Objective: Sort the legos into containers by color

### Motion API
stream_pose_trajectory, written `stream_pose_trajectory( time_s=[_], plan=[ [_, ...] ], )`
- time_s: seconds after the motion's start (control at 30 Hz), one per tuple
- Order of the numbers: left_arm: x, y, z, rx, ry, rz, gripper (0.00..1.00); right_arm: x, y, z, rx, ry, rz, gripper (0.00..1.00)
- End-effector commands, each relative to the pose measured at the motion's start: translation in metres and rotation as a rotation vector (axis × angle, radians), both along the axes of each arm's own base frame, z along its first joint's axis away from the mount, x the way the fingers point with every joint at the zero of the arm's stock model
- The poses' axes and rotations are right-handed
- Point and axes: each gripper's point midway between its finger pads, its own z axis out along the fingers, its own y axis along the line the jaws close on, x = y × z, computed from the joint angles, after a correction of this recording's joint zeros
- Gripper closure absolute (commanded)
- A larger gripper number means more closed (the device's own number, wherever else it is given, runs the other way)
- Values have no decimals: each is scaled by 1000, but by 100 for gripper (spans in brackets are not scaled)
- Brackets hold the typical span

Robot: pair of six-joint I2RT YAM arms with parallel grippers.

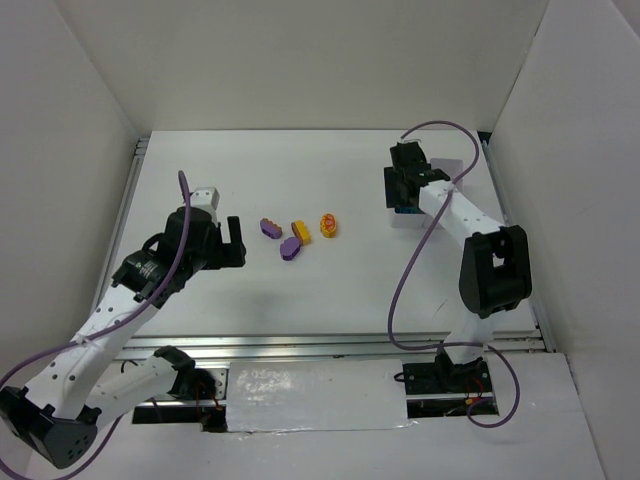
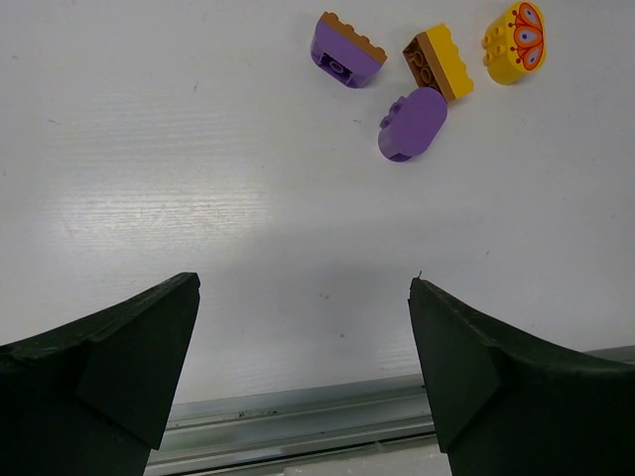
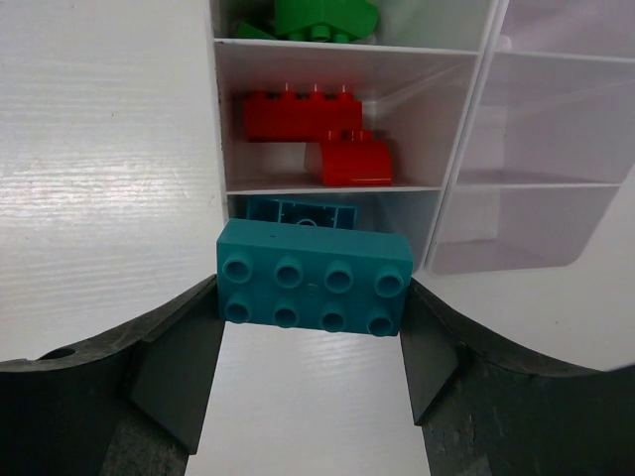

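Note:
My right gripper (image 3: pixel 313 297) is shut on a cyan studded brick (image 3: pixel 313 278) and holds it at the near edge of the translucent organiser tray (image 3: pixel 466 129). The cell just ahead holds another cyan brick (image 3: pixel 301 211). The cell behind it holds two red bricks (image 3: pixel 317 134), and the one beyond that holds green pieces (image 3: pixel 322 18). My left gripper (image 2: pixel 303 288) is open and empty above the table. Ahead of it lie a purple brick (image 2: pixel 347 52), a yellow-orange brick (image 2: pixel 442 61), a purple oval (image 2: pixel 412 124) and a yellow printed oval (image 2: pixel 516 42).
In the top view the right arm (image 1: pixel 450 205) covers most of the tray (image 1: pixel 404 222) at the back right. The four loose pieces (image 1: pixel 298 236) lie mid-table, right of the left gripper (image 1: pixel 235 242). A metal rail (image 1: pixel 300 345) runs along the near edge. The tray's right-hand cells (image 3: pixel 556 109) look empty.

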Motion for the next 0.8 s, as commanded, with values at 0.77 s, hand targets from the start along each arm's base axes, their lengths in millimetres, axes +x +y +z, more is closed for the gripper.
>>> stream_pose_trajectory(
  time_s=[0.77],
  plan=[
    [3, -14, 7, -31, -31, -89, 0, 20, -18, -5, 8, -48, -53, 57]
  ],
)
